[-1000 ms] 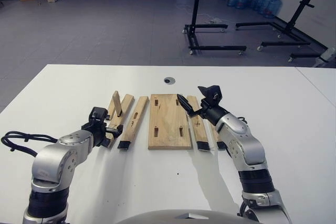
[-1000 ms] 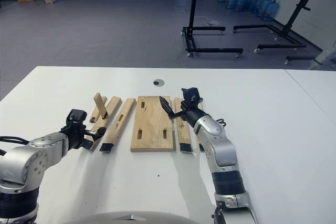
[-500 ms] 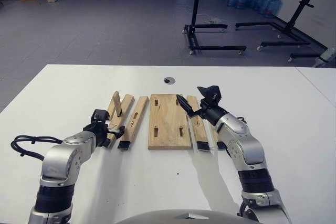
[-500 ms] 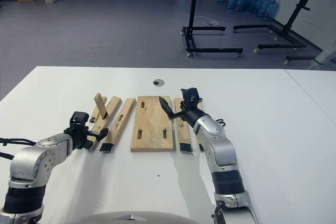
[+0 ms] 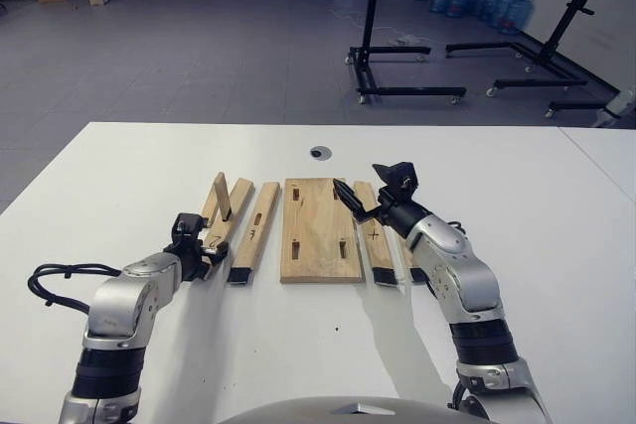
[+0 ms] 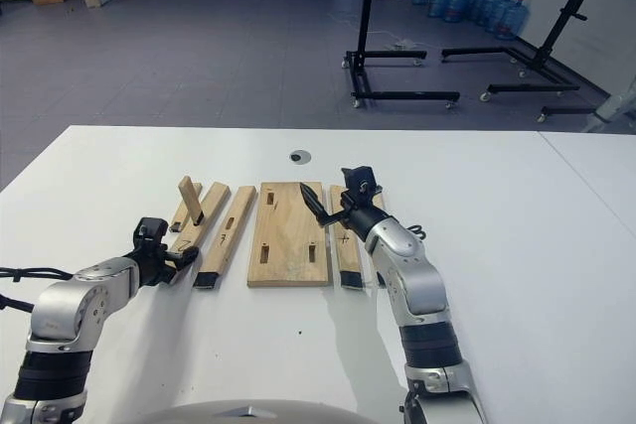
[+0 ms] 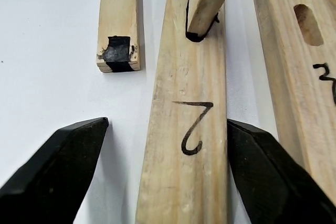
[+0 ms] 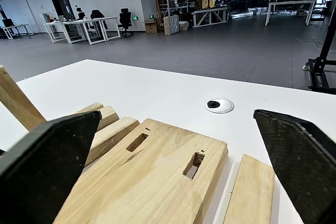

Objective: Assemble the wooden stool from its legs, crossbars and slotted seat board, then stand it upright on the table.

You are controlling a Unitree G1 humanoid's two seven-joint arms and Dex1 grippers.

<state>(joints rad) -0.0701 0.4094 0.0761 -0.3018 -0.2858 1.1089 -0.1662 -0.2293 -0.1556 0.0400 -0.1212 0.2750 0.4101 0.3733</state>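
Observation:
The slotted seat board (image 5: 320,228) lies flat mid-table. To its left lie two legs: one (image 5: 255,229) beside the board and one marked "2" (image 7: 186,129), with a short crossbar (image 5: 222,196) standing tilted in its slot. A short black-tipped piece (image 7: 119,19) lies farther left. Another leg (image 5: 374,230) lies right of the board. My left gripper (image 5: 204,250) is open low over the table, one finger on each side of the near end of leg "2". My right gripper (image 5: 376,186) hovers open above the board's far right corner, holding nothing.
A round cable hole (image 5: 320,153) sits in the white table (image 5: 517,206) beyond the board. A black cable (image 5: 50,275) loops by my left arm. One more wooden piece (image 5: 412,263) lies partly hidden under my right forearm.
My left gripper has come down, so its fingers now flank the end of leg "2". The right arm and the wooden parts have stayed put.

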